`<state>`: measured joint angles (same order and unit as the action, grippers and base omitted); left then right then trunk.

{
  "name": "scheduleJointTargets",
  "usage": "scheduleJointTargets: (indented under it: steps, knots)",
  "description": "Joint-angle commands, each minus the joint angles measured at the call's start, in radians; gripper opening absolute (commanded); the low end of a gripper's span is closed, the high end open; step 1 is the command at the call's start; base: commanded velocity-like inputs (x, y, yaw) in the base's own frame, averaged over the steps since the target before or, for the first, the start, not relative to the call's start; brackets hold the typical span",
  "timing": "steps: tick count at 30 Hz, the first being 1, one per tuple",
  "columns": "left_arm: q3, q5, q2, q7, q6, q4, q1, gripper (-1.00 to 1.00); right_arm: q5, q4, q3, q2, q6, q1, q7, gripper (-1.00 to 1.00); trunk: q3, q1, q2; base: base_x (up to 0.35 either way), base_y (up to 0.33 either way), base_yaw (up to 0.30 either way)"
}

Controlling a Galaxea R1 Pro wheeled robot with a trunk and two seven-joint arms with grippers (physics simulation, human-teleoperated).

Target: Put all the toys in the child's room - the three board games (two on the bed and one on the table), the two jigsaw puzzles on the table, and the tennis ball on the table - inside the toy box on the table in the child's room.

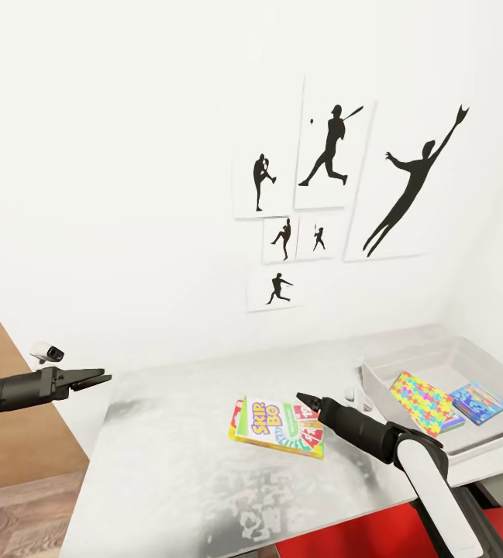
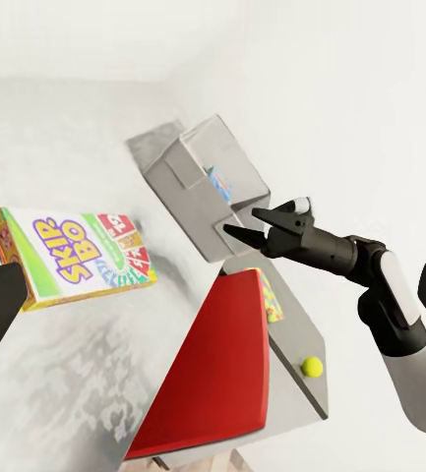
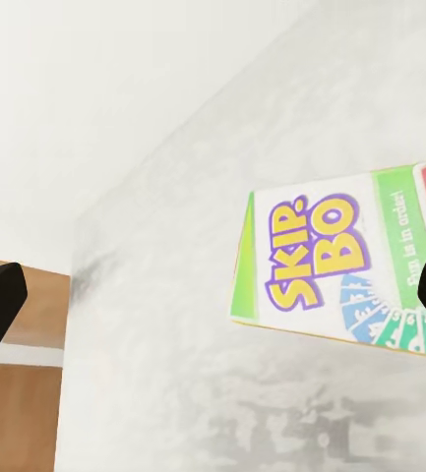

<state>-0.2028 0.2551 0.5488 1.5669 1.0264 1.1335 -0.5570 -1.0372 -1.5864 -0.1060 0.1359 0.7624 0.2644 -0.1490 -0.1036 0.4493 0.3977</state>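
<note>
Skip-Bo box lies on the table beneath the open, empty right gripper, toy box beside.

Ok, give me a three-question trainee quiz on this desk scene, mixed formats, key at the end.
1. True or false: the Skip-Bo box already lies inside the toy box.
2. Multiple choice: what lies in the toy box beside the small blue game? A) a tennis ball B) a jigsaw puzzle C) nothing
3. Fill in: the right gripper hovers open at the Skip-Bo box, while the left gripper hangs past the table's ____ end.

Key: 1 false; 2 B; 3 left
</note>
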Motion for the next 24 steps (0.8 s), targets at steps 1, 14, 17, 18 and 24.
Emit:
scheduleJointTargets:
  steps: [1,14,17,18,24]
  knots:
    - [0.000,0.000,0.000,0.004,0.011,0.000,-0.001,1.00,-0.010,-0.001,-0.001,0.001,0.001,0.001,-0.011,1.00,-0.002,0.001,0.002,0.000,0.000,0.000]
    - [0.001,0.000,-0.002,0.004,0.011,0.000,-0.001,1.00,-0.012,0.008,-0.001,-0.041,0.033,0.154,-0.102,1.00,-0.002,0.001,0.002,0.000,0.000,0.000]
    - [0.001,0.000,-0.001,0.004,0.011,0.000,-0.001,1.00,-0.015,0.021,0.000,-0.059,0.067,0.223,-0.187,1.00,-0.002,0.001,0.002,0.000,0.000,0.000]
    - [0.000,0.000,-0.001,0.004,0.011,0.000,-0.001,1.00,-0.017,0.035,0.002,-0.081,0.092,0.270,-0.248,1.00,-0.002,0.001,0.002,0.000,0.000,0.000]
    - [0.000,0.000,-0.001,0.004,0.011,0.000,-0.001,1.00,-0.015,0.165,0.002,-0.133,0.126,0.403,-0.395,1.00,-0.002,0.001,0.002,0.000,0.000,0.000]
